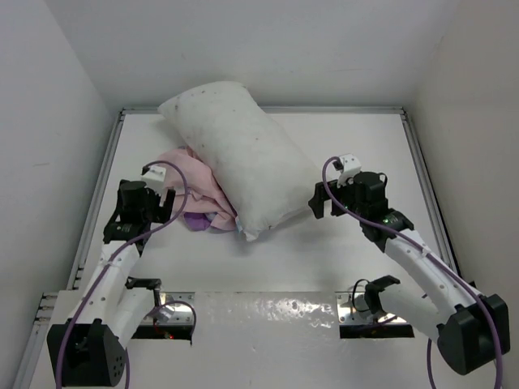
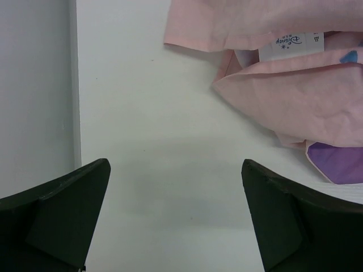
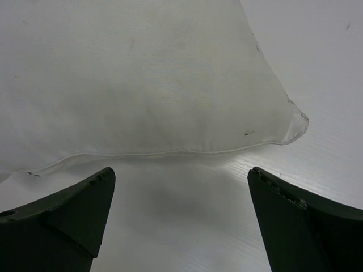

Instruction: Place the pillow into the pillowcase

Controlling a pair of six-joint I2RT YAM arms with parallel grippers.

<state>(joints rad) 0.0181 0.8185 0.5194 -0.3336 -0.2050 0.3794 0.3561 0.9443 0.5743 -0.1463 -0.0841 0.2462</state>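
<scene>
A white table (image 1: 324, 267) is being closed in by white walls on three sides. The pillow (image 1: 243, 158) is lying slantwise across the middle of it. One end is being pointed at the far left corner and the other at the near middle. The pillowcase (image 1: 190, 174) is being squashed in a pink heap under the pillow's left side. A bit of purple (image 2: 340, 161) is being shown at its near edge, and a small white label (image 2: 292, 44) is tucked in a fold.

The left gripper (image 2: 174, 170) is being held wide apart just beside the pink heap, and nothing is being gripped by it. The right gripper (image 3: 181, 173) is also being held wide apart, near the pillow's right seam, and nothing is being gripped by it either.

It looks as if a first grab is being lined up, so very little of the job is done. The case is being pinned down by the pillow, so it should probably be freed first. One loose pink edge should be pinched, not a thick bunch, or the opening may be clamped closed. Where the opening is cannot be told from here. The pillow is plump and soft, so it is best grabbed at a corner or seam, where the fingers will not be slipping off.
</scene>
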